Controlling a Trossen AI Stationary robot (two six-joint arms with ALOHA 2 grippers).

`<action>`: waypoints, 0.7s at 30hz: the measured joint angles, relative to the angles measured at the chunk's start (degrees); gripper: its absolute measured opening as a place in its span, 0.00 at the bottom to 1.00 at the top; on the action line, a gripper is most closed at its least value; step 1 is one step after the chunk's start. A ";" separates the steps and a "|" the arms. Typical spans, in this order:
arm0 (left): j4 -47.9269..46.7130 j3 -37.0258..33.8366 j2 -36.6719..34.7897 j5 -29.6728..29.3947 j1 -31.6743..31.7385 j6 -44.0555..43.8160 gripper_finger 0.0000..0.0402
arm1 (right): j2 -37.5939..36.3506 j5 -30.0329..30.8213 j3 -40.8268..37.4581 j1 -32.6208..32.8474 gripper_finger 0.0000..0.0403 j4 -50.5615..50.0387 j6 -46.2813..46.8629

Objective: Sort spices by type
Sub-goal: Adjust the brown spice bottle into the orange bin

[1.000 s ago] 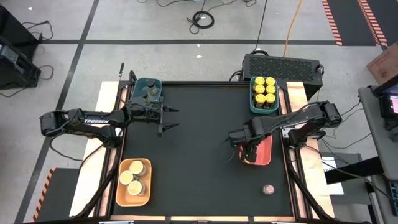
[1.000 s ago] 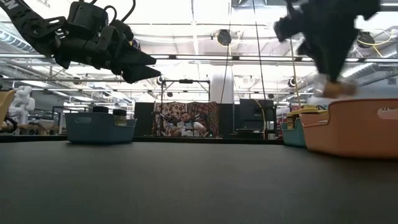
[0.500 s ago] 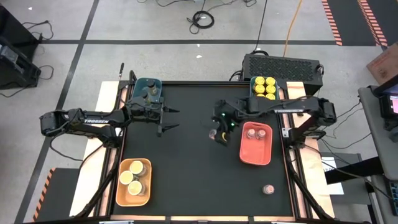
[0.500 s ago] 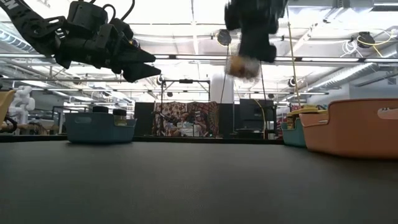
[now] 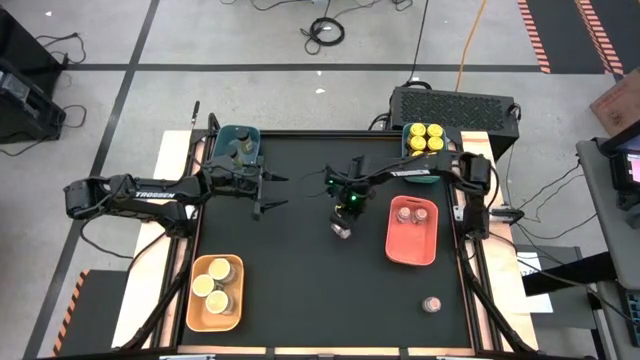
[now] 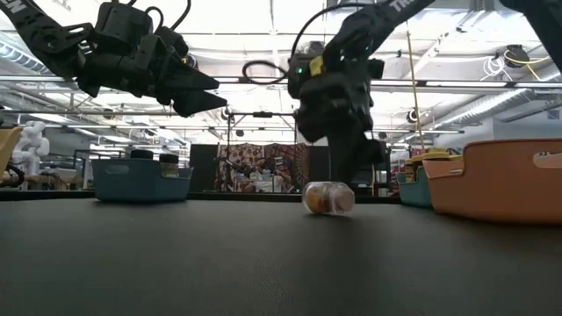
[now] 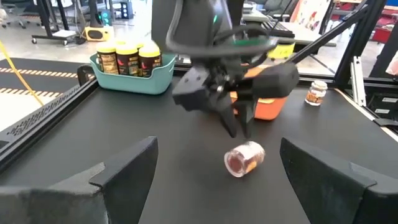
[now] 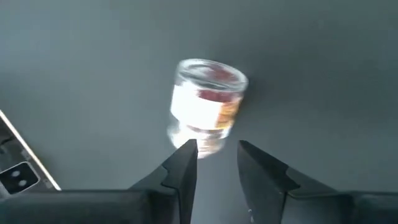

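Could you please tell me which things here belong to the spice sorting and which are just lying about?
Belong to the job:
- fallen jar on its side mid-table
- yellow-lidded jars
- pinkish-lidded jars
- tan-lidded jars
- dark-lidded jars
- stray jar

Just lying about:
- black box behind the table
- coiled cable on the floor

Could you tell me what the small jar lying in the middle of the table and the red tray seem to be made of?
Jar: clear glass or plastic, glossy; the reddish contents show through its wall.
Red tray: probably moulded plastic, smooth, one even colour, rounded corners.
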 joint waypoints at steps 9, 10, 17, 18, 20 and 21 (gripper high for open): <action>-0.17 0.00 0.00 0.07 0.00 0.97 0.85 | -0.90 0.66 1.00 0.02 0.33 0.30 -2.82; -0.17 0.00 0.00 0.07 0.00 0.99 0.85 | -1.60 0.81 1.60 0.02 0.35 -0.14 -2.98; -0.71 0.00 0.00 0.07 0.00 0.99 0.85 | -6.54 15.93 2.92 8.58 0.49 -1.17 2.16; -0.76 0.00 0.00 0.07 0.00 0.99 0.85 | -6.67 20.30 2.92 10.86 0.50 -0.99 4.00; -0.74 0.00 0.00 0.07 0.00 1.02 0.85 | -6.65 27.11 2.90 15.42 0.51 0.64 6.96; -0.74 0.00 0.00 0.09 0.00 1.02 0.85 | -6.42 30.70 2.90 17.72 0.52 2.08 7.78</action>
